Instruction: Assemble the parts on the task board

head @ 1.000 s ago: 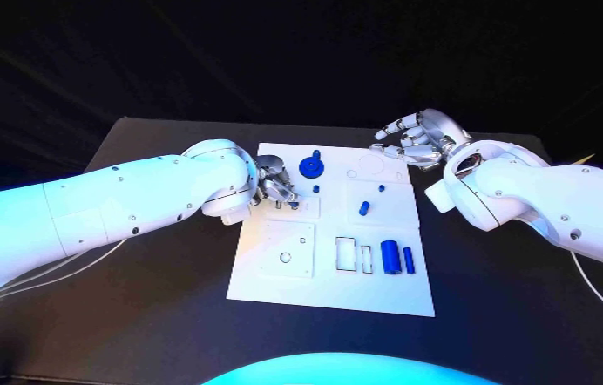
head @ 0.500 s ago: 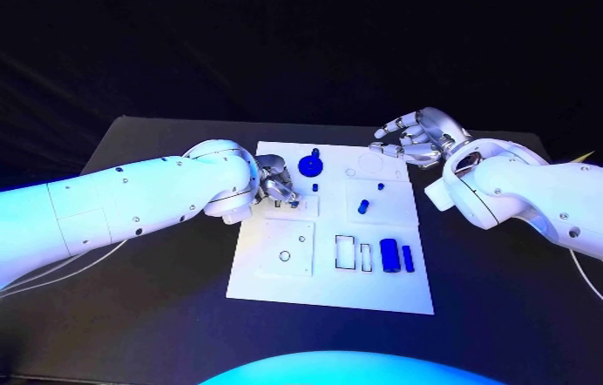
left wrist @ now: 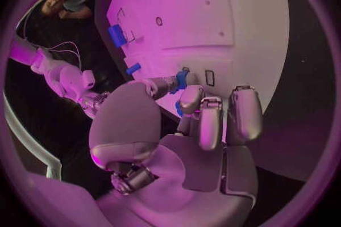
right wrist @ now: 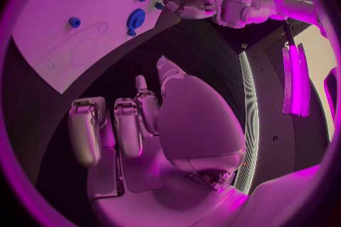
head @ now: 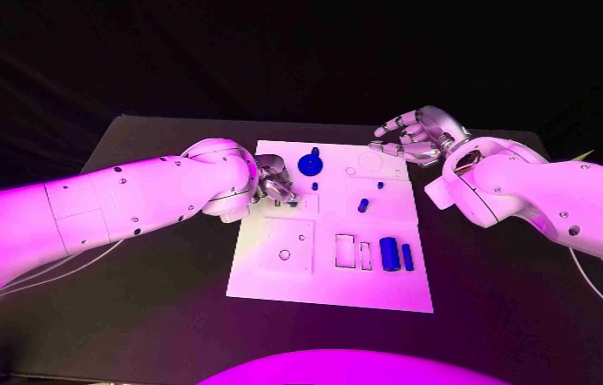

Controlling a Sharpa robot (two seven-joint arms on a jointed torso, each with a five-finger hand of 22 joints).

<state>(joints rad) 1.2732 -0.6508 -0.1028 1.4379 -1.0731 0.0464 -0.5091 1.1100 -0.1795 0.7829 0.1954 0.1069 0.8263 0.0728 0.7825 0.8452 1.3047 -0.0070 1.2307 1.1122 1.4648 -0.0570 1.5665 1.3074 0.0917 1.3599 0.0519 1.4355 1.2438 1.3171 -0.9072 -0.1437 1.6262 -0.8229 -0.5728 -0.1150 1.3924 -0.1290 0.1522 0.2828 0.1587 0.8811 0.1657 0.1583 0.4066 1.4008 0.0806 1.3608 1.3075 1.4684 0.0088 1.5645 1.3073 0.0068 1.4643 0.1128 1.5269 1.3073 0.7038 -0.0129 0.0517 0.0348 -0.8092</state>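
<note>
Blue round-headed part [head: 312, 165] upright on flat white task board [head: 329, 289].

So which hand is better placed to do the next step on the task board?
Probably the left hand: it is over the task board, fingers at a small blue part. The right hand is empty, beyond the board's far corner.

White board [head: 329, 291] lies mid-table; blue parts: disc [head: 312, 166] near far edge, cylinders [head: 389, 253] near right edge.
</note>
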